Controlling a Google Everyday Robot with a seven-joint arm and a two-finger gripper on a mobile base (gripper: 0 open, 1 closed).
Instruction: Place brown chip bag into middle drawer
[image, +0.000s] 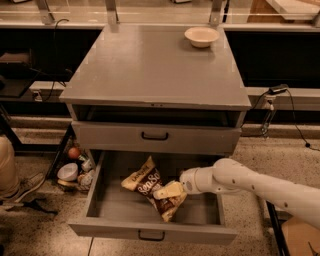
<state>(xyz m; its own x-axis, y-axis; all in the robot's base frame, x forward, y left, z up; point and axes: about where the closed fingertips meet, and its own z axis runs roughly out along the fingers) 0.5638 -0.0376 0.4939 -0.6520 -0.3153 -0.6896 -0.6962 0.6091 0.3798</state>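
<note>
1 brown chip bag (146, 181) lies in the tray of the pulled-out middle drawer (115, 206), near its centre. The claw (169, 190) reaches in from the right and overlaps the bag's lower right part; whether it grips the bag or only rests on it cannot be told. Count: 1 claw, 1 bag, 2 drawers, the upper drawer (200, 140) closed, and 1 bowl (201, 36) on the bench (150, 70).

Tool (167, 190) at brown chip bag (146, 180) w/in open mid drawer (115, 230).
</note>
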